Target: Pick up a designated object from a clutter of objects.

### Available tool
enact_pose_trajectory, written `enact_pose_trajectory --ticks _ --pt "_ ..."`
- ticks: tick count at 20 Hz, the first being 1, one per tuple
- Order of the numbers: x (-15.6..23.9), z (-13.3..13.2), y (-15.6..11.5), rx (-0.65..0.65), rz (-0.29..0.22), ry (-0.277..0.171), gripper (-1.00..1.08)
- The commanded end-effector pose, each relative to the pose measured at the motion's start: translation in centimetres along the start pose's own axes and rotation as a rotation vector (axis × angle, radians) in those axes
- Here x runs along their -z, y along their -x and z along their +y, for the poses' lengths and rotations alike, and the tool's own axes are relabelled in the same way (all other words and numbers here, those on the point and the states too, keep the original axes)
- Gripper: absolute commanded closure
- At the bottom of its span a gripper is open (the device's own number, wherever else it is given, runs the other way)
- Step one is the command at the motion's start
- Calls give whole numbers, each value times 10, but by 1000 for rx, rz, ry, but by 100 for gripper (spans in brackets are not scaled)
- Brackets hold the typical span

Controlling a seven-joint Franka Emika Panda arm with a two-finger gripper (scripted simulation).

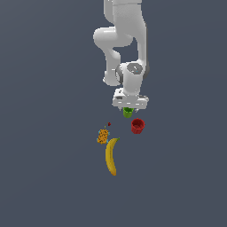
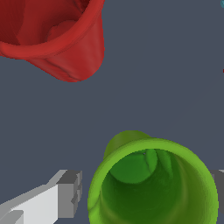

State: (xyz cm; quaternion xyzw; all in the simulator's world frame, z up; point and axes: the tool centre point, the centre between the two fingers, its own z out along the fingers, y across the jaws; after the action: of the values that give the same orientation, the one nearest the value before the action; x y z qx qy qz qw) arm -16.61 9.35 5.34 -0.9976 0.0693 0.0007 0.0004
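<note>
The designated object, a small bright green cup, stands upright just under the hand at the far end of the clutter of objects. In the wrist view the green cup fills the space between the two fingers. My gripper is lowered around it and is open. One grey fingertip stands a small gap away from the cup's wall, and the other fingertip shows only at the picture's edge. The red cup sits close beside the green one, and its rim looms large in the wrist view.
A long yellow banana lies nearest the camera. An orange speckled lump sits by its upper tip, with a tiny dark red bit just beyond. All rest on a plain dark grey floor.
</note>
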Motion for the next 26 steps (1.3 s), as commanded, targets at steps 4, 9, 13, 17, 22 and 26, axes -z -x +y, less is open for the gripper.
enact_pose_trajectory --ticks 4,9,13,17,22,26 --pt "-10 0 0 0 1 1 -92" --pt "-11 0 0 0 1 1 108" --pt "-11 0 0 0 1 1 108" --pt "-10 0 -1 0 3 0 108" --pt "-5 2 -3 0 3 0 108" --pt "5 8 -10 0 3 0 108"
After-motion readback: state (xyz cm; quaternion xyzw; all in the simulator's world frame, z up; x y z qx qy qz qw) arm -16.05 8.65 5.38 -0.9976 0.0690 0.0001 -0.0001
